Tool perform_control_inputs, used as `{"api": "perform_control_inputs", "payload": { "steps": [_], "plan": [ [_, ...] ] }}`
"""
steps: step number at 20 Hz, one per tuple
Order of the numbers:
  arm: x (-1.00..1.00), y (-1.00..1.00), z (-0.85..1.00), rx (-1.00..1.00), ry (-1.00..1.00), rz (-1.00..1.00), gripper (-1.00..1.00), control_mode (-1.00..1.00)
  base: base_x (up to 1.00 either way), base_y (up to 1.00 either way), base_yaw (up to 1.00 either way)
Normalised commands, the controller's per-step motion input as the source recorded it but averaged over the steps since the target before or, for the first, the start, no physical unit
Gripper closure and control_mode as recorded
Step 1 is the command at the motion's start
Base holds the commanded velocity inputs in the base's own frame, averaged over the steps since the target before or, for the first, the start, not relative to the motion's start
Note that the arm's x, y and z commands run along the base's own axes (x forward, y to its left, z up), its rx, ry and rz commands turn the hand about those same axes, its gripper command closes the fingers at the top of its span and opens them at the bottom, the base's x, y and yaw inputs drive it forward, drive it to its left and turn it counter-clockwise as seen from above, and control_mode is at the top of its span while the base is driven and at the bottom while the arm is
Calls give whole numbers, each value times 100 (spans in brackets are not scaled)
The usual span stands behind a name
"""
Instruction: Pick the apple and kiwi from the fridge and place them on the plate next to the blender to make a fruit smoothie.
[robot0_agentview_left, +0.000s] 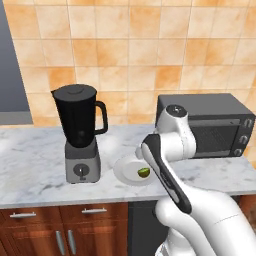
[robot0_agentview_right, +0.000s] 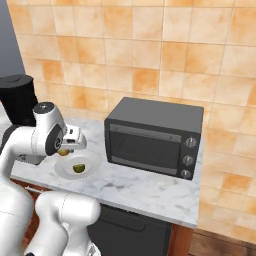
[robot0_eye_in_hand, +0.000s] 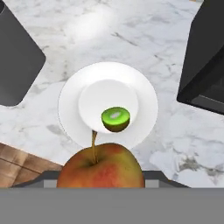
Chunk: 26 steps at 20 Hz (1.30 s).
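- The blender stands at the left on my marble bench, a near-black jar on a grey base with a round knob; I can read no brand or writing on it.
- Just right of it lies the white plate, and the kiwi rests on it, cut face up, green with a pale core.
- My claw hangs over the plate's edge, pinching the apple; the fingertips themselves are hidden behind the fruit in the hand view.
- The apple is red-orange with a thin stem, held in the air above the plate's near rim, apart from the kiwi.
- At the right sits a black oven with three knobs down its front; any markings on them are too small to read.
- The right base view shows a sliver of the apple under my wrist; the left base view hides it behind my forearm.
- The hand view shows most clearly the kiwi's cut face and the plate's raised inner ring.
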Motion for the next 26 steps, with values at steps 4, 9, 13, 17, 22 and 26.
{"api": "perform_control_inputs", "payload": {
  "steps": [4, 9, 13, 17, 22, 26],
  "plan": [
    [61, 50, -46, -1, 0, 1, 100, -100, 0, 0, 0],
    [64, 35, -58, 0, 1, 4, 100, -100, 0, 0, 0],
    [87, 23, -55, 0, 1, 5, 100, -100, 0, 0, 0],
    [100, 8, -38, 0, 0, 1, -100, -100, 0, 0, 0],
    [43, 0, -2, 0, 3, 0, -100, -100, 0, 0, 0],
    [-16, 0, 48, 0, 0, 0, -100, -100, 0, 0, 0]
  ]
}}
